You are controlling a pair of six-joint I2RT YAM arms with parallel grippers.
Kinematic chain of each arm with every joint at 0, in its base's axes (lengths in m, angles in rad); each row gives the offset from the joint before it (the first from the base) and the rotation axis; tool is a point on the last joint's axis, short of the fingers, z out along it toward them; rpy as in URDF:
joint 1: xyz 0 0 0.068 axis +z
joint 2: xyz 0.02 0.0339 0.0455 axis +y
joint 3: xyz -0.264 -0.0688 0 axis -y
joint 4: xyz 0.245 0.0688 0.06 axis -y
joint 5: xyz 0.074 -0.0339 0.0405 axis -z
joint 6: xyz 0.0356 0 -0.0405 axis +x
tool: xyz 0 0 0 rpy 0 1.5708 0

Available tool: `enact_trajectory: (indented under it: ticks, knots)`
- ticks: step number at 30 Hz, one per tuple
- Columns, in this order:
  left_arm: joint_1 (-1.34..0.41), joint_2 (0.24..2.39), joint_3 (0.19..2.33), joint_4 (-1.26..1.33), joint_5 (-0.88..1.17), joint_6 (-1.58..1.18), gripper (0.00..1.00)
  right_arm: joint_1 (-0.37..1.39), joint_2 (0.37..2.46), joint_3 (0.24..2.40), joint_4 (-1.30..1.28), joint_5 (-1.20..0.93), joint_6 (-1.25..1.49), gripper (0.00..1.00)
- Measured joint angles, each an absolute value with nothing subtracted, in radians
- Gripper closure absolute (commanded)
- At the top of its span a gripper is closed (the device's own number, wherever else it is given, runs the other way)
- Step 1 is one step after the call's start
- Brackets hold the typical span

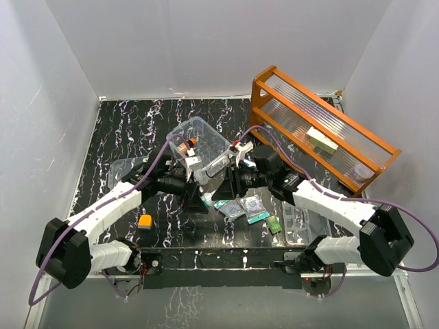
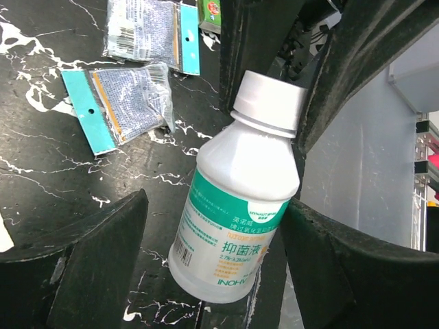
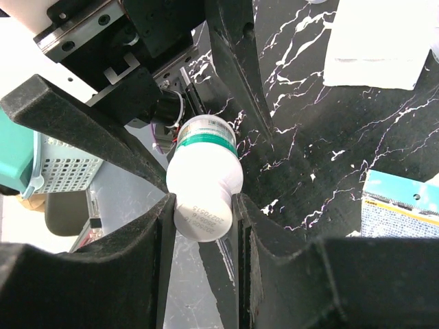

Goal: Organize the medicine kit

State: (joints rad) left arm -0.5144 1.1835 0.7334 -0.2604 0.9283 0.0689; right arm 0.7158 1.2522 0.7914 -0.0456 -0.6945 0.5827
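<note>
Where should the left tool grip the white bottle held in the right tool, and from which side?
Grip the labelled middle of the white bottle, coming side-on across its length. The right tool pinches the cap end, so the round body below the cap is free and sits between the fingers of the open left tool.

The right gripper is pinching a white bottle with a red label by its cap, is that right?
Not quite. The label is teal green, not red, as the left wrist view shows. The right gripper does pinch the white bottle by its cap.
</note>
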Motion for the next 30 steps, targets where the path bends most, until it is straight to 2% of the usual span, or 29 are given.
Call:
enact_trajectory:
  ticks: [8,13,17,18,21,25,27,30]
  knots:
    - [-0.514,1.159,0.733,-0.26,0.952,0.074,0.3,0.716,1.269,0.792,-0.021,-0.715,0.598,1.0]
    - [-0.514,1.139,0.735,-0.261,0.941,0.075,0.4,0.716,1.315,0.809,-0.019,-0.747,0.609,1.0]
    - [-0.514,1.135,0.741,-0.263,0.932,0.083,0.51,0.716,1.33,0.815,-0.018,-0.76,0.614,1.0]
    - [-0.514,1.134,0.741,-0.266,0.933,0.085,0.52,0.716,1.331,0.816,-0.018,-0.759,0.613,1.0]
    - [-0.514,1.129,0.741,-0.268,0.935,0.101,0.41,0.715,1.332,0.821,-0.02,-0.763,0.617,1.0]
    - [-0.514,1.12,0.741,-0.281,0.936,0.126,0.42,0.715,1.336,0.83,-0.017,-0.782,0.633,1.0]
    - [-0.514,1.116,0.741,-0.287,0.936,0.135,0.47,0.715,1.337,0.831,-0.017,-0.786,0.638,1.0]
    - [-0.514,1.109,0.741,-0.295,0.944,0.148,0.6,0.715,1.341,0.831,-0.015,-0.789,0.645,1.0]
